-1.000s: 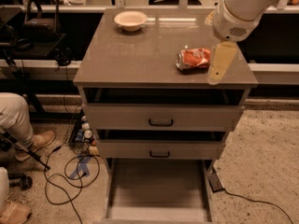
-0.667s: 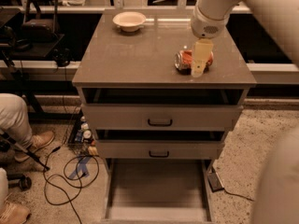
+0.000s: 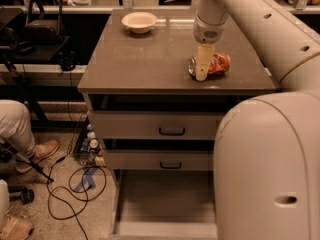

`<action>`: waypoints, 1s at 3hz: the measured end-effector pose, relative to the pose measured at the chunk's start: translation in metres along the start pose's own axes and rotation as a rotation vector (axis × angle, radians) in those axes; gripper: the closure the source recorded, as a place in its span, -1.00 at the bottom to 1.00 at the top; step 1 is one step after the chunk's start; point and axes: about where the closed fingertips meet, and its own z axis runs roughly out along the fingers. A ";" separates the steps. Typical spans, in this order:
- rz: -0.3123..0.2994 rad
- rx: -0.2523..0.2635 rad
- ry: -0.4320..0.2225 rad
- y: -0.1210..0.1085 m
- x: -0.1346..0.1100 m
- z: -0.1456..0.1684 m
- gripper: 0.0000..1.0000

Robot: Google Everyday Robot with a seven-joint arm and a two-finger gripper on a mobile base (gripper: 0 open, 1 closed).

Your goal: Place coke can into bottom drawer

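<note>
The coke can (image 3: 219,64) lies on its side on the cabinet top (image 3: 135,64), near the right front edge. My gripper (image 3: 202,66) hangs down from the arm right at the can's left end and covers part of it. The bottom drawer (image 3: 165,204) is pulled out at floor level, and its flat floor shows bare. My arm's big cream body (image 3: 270,159) hides the drawer's right side.
A cream bowl (image 3: 139,21) stands at the back left of the cabinet top. The two upper drawers with black handles (image 3: 172,131) are slightly open. A person's leg and shoe (image 3: 30,151) and loose cables (image 3: 75,184) lie on the floor to the left.
My gripper has moved left and down from the can's right side to its left end. My arm now fills the right side of the view. The can has not moved.
</note>
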 end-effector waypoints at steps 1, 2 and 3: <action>0.016 -0.031 0.025 -0.010 0.011 0.018 -0.49; 0.025 -0.043 0.036 -0.015 0.019 0.026 -0.03; 0.033 -0.041 0.028 -0.016 0.025 0.021 0.44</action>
